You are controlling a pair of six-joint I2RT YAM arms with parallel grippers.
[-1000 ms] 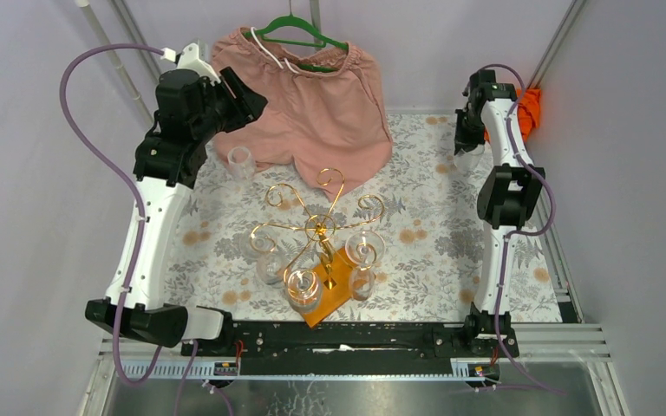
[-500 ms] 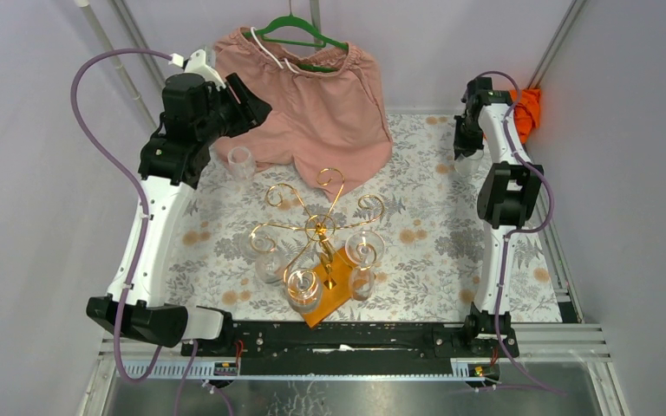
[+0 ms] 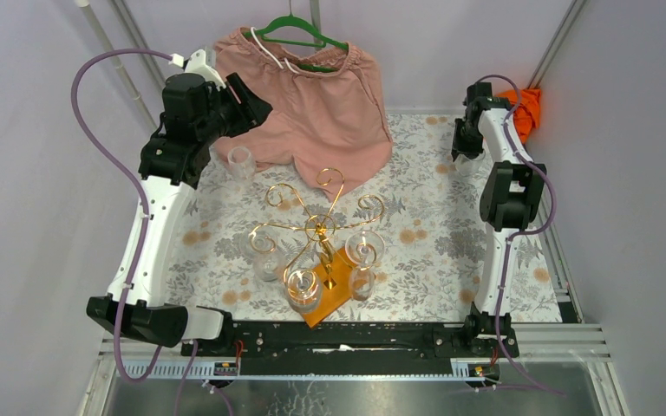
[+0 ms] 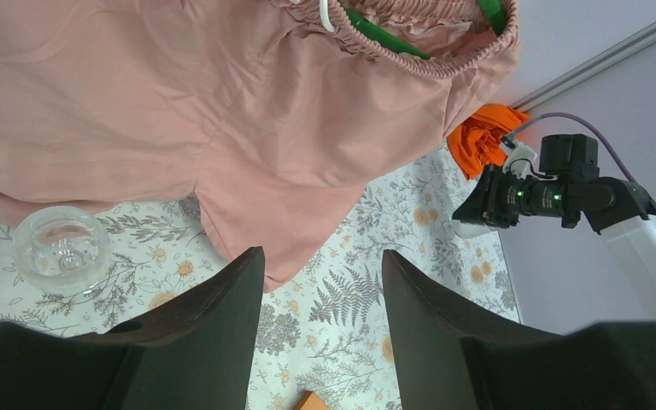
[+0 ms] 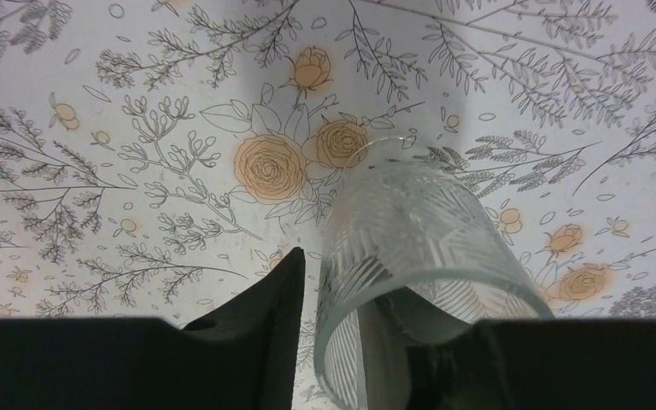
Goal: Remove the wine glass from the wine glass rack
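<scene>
while the left gripper (image 4: 320, 256) gapes empty, the right gripper (image 5: 384, 290) straddles a ribbed glass (image 5: 410, 222) at the far-right corner of the table (image 3: 434, 251), grip unclear.

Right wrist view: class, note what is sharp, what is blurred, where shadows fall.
Right wrist view: the glass looms close, its near rim soft; the flowered tablecloth is sharp, with grey shadow bands; the fingers are black, detail lost.

No readable text, labels or numbers, none on the wine glass rack (image 3: 319, 228), none on the floral tablecloth (image 3: 434, 251)
</scene>
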